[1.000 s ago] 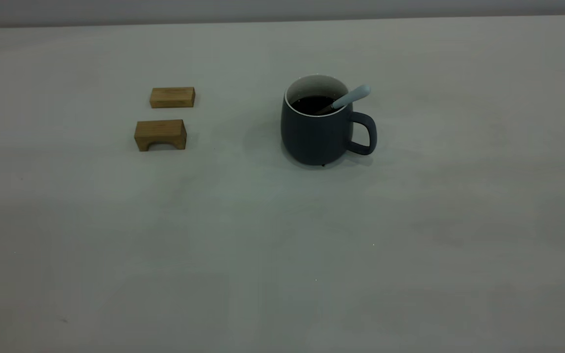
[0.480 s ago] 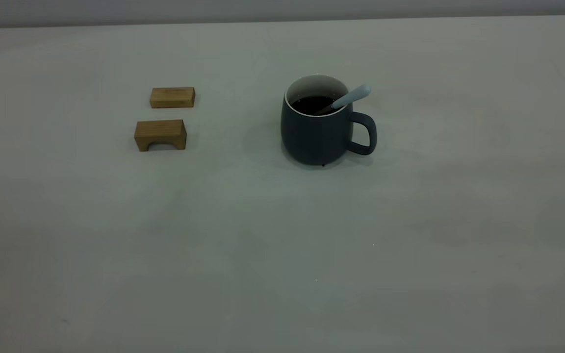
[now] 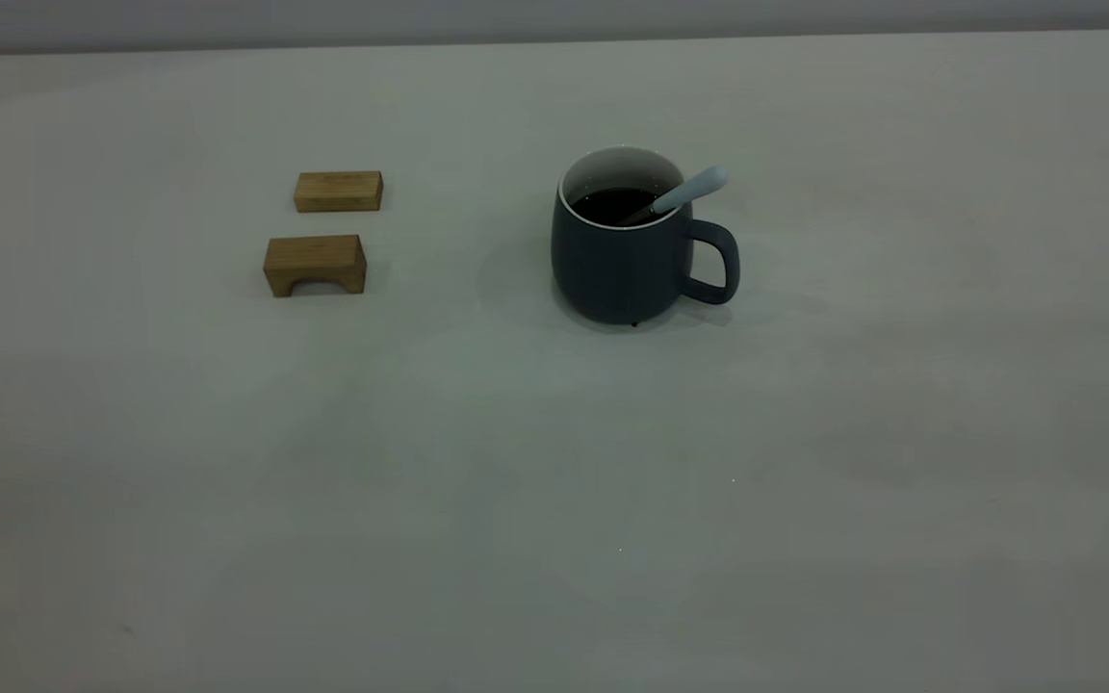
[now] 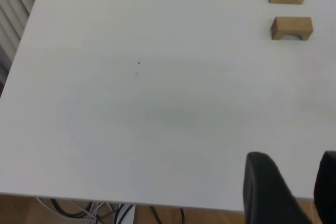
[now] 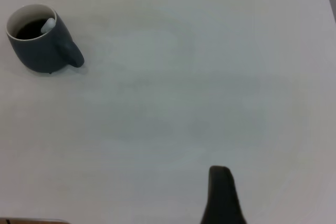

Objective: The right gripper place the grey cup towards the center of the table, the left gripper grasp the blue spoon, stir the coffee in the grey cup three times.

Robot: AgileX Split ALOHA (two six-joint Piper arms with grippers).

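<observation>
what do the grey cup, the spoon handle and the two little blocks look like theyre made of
The grey cup: likely ceramic, matte slate outside, white inside and rim. The blue spoon: pale smooth handle, perhaps plastic or glazed ceramic; cannot tell which. The two wooden blocks: wood, brown with visible grain, unpainted.

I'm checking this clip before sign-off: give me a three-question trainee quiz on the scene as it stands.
1. True or false: the spoon lies flat on the table.
2. How many wooden blocks are there?
3. Which way does the cup handle point in the exterior view: A left, B right, C toward the camera?

Key: 1 false, it leans in the cup with its bowl in the coffee. 2 two. 3 B.
</observation>
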